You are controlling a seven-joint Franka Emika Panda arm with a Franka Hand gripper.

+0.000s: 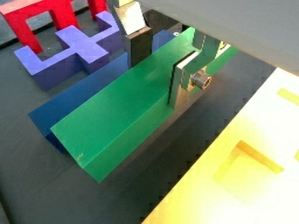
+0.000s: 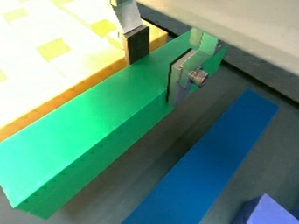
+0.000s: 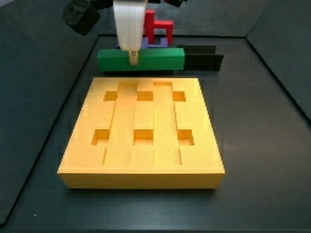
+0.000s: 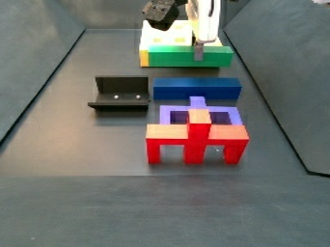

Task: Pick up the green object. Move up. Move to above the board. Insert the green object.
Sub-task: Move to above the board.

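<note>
The green object point(image 2: 82, 131) is a long bright-green bar held up above the dark floor just beyond the far short edge of the board point(image 3: 140, 123), as both side views show point(image 3: 144, 60) point(image 4: 180, 57). The board is a big yellow-orange slab with six square holes. It also shows beside the bar in both wrist views point(image 1: 251, 166) point(image 2: 47, 52). My gripper point(image 2: 156, 77) comes down over the bar near its middle. One finger stands on each long side, pressed against the green point(image 1: 160, 79). In the side views it hangs straight down onto the bar point(image 3: 129, 55) point(image 4: 200, 48).
A blue slab point(image 4: 196, 92) lies parallel to the bar on the side away from the board point(image 2: 216, 157). Beyond it stand a purple piece point(image 4: 194, 116) and a red cross-shaped piece point(image 4: 196, 140). The black fixture point(image 4: 119, 94) stands on the floor beside them.
</note>
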